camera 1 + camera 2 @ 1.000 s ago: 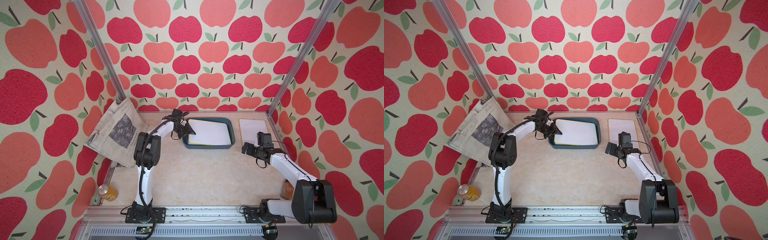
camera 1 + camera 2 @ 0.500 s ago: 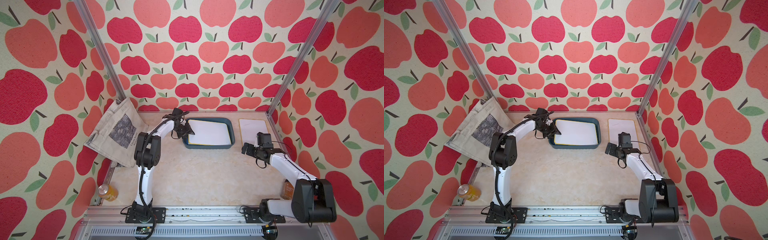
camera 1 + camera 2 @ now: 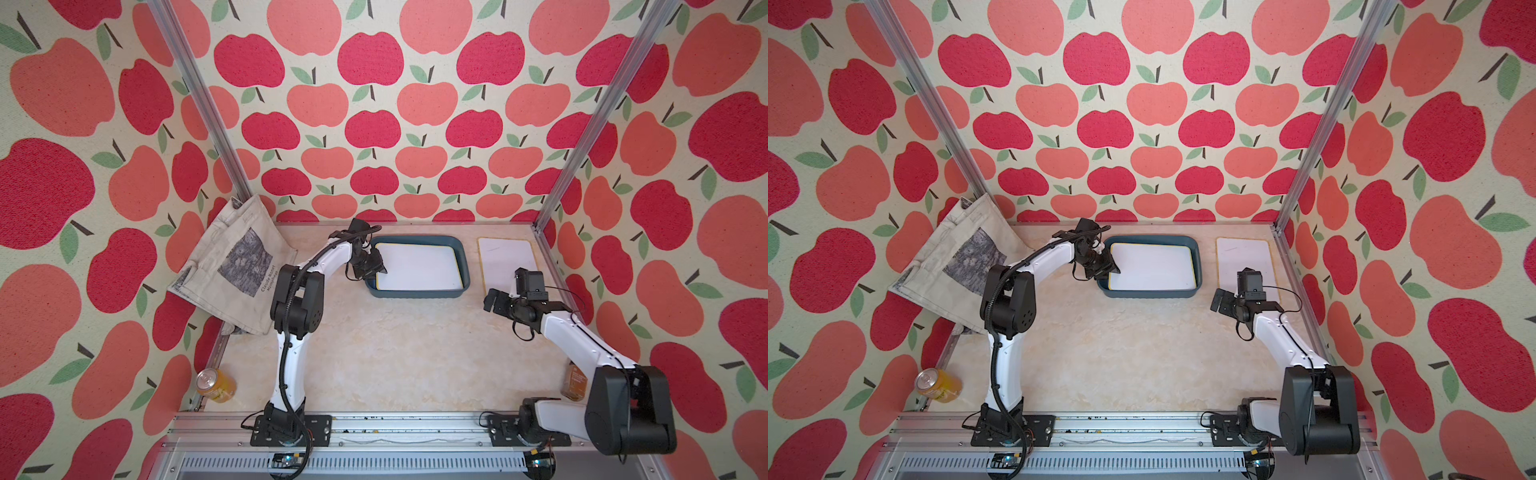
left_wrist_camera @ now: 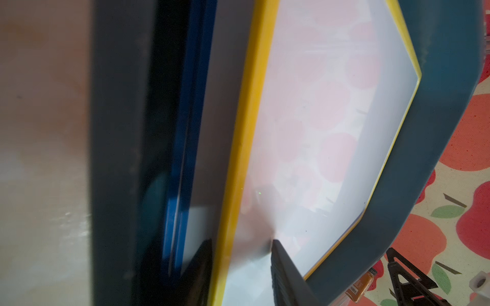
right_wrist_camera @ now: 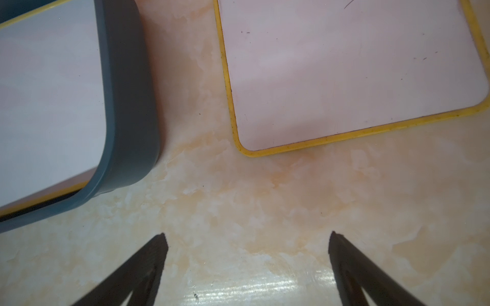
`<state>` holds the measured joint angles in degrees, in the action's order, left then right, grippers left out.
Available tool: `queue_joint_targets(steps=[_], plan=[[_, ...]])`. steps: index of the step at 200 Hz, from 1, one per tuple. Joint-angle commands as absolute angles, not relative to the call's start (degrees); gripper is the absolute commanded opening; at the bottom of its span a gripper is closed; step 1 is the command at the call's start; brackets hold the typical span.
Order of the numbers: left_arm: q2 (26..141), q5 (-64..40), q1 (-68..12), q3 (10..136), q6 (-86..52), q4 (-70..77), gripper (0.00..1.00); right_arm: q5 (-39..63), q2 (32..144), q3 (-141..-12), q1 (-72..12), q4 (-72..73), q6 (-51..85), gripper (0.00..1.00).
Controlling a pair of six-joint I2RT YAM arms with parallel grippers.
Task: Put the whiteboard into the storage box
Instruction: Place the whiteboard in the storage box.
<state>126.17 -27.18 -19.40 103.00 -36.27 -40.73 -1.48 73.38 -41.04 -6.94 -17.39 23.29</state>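
Observation:
The storage box (image 3: pixel 417 293) (image 3: pixel 1152 293), dark teal, stands at the back middle of the table. A yellow-framed whiteboard (image 3: pixel 419 268) (image 3: pixel 1152 268) (image 4: pixel 313 127) lies in it. My left gripper (image 3: pixel 376 266) (image 3: pixel 1111 268) (image 4: pixel 241 242) is at the box's left end, part open around that whiteboard's edge, with one finger under the yellow frame and one on the white face. Blue edges (image 4: pixel 180 159) show beneath the board. A second yellow-framed whiteboard (image 3: pixel 505 262) (image 3: pixel 1244 262) (image 5: pixel 344 66) lies flat on the table, right of the box (image 5: pixel 127 106). My right gripper (image 3: pixel 492 301) (image 3: pixel 1219 301) (image 5: pixel 248 238) hovers open and empty just in front of it.
A printed cloth tote bag (image 3: pixel 237 266) leans against the left wall. An orange can (image 3: pixel 214 384) lies at the front left corner. An amber bottle (image 3: pixel 575 380) stands behind the right arm's base. The metal frame posts stand at the back corners.
The left gripper has sunk slightly with the whiteboard's left end, which now sits lower in the box. The right arm has not moved.

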Motion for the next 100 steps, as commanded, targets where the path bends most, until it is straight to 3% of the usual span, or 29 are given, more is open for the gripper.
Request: queue_joint_targets(steps=[1,100], plan=[[128.44,-19.48,-18.89,102.35,-36.27,-44.33,0.4,-0.01,72.33,-40.17,-6.51,-17.52,24.71,0.99],[127.86,-10.92,-16.34,99.57,-39.46,-43.89,0.4,3.99,74.43,-39.6,-6.58,-16.2,26.54,0.99]])
